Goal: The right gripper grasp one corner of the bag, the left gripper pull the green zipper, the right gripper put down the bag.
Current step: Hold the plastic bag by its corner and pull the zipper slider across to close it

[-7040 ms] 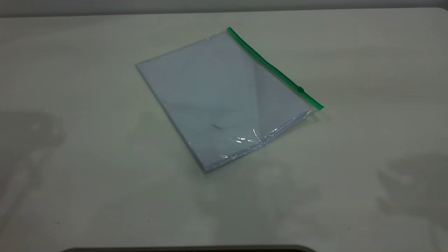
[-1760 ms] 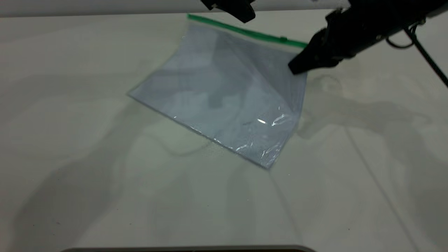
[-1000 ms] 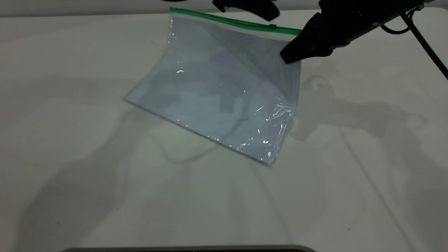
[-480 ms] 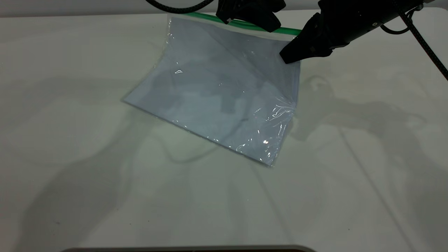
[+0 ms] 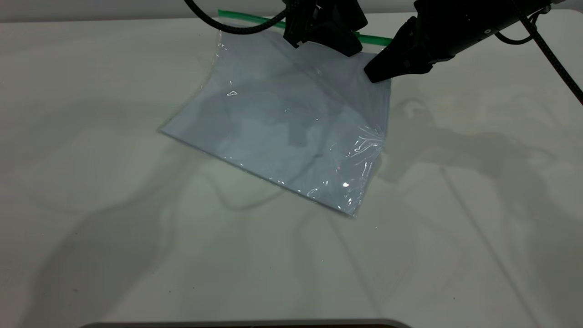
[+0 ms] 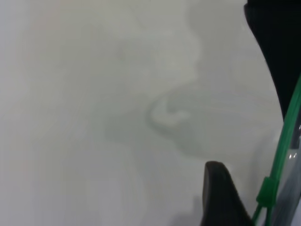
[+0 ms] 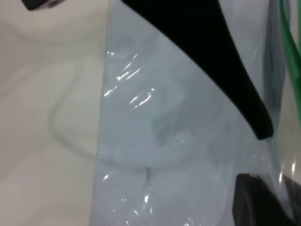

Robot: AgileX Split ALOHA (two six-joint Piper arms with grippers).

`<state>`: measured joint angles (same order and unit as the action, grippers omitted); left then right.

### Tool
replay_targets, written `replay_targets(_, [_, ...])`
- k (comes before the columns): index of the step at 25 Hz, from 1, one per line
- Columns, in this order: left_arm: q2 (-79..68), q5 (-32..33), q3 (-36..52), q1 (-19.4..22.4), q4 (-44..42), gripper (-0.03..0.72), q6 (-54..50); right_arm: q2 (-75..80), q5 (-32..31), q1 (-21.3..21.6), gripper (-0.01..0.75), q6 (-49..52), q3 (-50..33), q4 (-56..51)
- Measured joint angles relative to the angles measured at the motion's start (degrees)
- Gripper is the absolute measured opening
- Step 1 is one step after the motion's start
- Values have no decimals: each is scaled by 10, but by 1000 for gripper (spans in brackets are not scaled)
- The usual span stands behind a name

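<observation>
The bag (image 5: 291, 118), clear with white sheets inside, hangs tilted with its lower edge on the table. My right gripper (image 5: 377, 74) is shut on its upper right corner and holds that corner up. In the right wrist view the plastic (image 7: 155, 141) lies between the right gripper's (image 7: 256, 157) two fingers. The green zipper (image 5: 243, 18) runs along the raised top edge. My left gripper (image 5: 324, 43) is open and straddles this edge just left of the right gripper, hiding the slider there. In the left wrist view the slider tab (image 6: 267, 192) sits just beside one black finger (image 6: 218, 197).
The white table (image 5: 136, 255) lies bare all round the bag. A braided black cable (image 5: 227, 27) loops from the left arm over the bag's top left. The right arm's cable (image 5: 553, 54) hangs at the far right.
My left gripper has come down from the top of the view onto the zipper edge. The bag and my right gripper have stayed still over the last second.
</observation>
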<state>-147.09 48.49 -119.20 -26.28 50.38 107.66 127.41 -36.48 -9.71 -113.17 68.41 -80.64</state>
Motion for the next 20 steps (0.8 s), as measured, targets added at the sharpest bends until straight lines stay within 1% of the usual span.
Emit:
replay_targets(2, [0,0,0,0,3,446,2,0,0,0,35,0,0,-1])
replay_targets(4, [0,0,0,0,5,405,2,0,0,0,35,0,0,-1])
replay_targets(6, [0,1,0,0,5,340,2,0,1,0,35,0,0,-3])
replay_targets(12, [0,1,0,0,8,90,2,0,4,0,35,1,0,-13])
replay_targets(13, [0,1,0,0,8,66,2,0,4,0,35,3,0,-15])
replay_targets(15, [0,-2,0,0,8,54,2,0,4,0,35,7,-1,-23])
replay_targets(20, [0,-6,0,4,-2,54,-19,0,4,1,35,15,-1,-37])
